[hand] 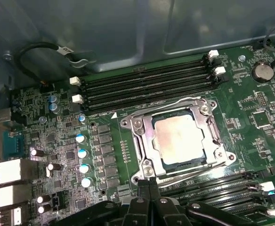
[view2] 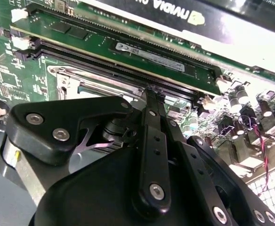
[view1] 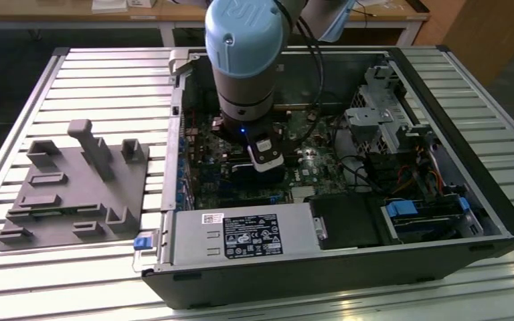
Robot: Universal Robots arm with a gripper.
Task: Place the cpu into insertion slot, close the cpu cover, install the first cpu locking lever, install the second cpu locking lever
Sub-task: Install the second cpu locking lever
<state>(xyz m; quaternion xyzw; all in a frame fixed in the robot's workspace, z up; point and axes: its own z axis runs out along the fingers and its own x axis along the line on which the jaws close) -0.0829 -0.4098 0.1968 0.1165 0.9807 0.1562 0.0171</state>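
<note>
In the first wrist view the cpu [hand: 180,139] lies flat in the insertion slot of the green motherboard [hand: 109,155], its pale metal top showing. The silvery cpu cover [hand: 143,139] lies down around it like a frame. One thin locking lever [hand: 156,107] runs along the far side of the socket, and another [hand: 194,170] along the side nearest my fingers. My gripper [hand: 149,182] is shut with nothing in it, its tips just beside the socket's near corner. In the second wrist view the gripper [view2: 150,90] has its tips close to the metal frame [view2: 95,79]. From the exterior view, the gripper [view1: 266,164] reaches down inside the open case.
Long black memory slots [hand: 147,80] flank the socket, with a black card [view2: 175,14] beyond them. Capacitors [hand: 83,153] stand beside the socket. The case holds a power supply [view1: 239,234] and a drive cage [view1: 382,120]. A grey fixture plate [view1: 69,194] lies at the exterior view's left.
</note>
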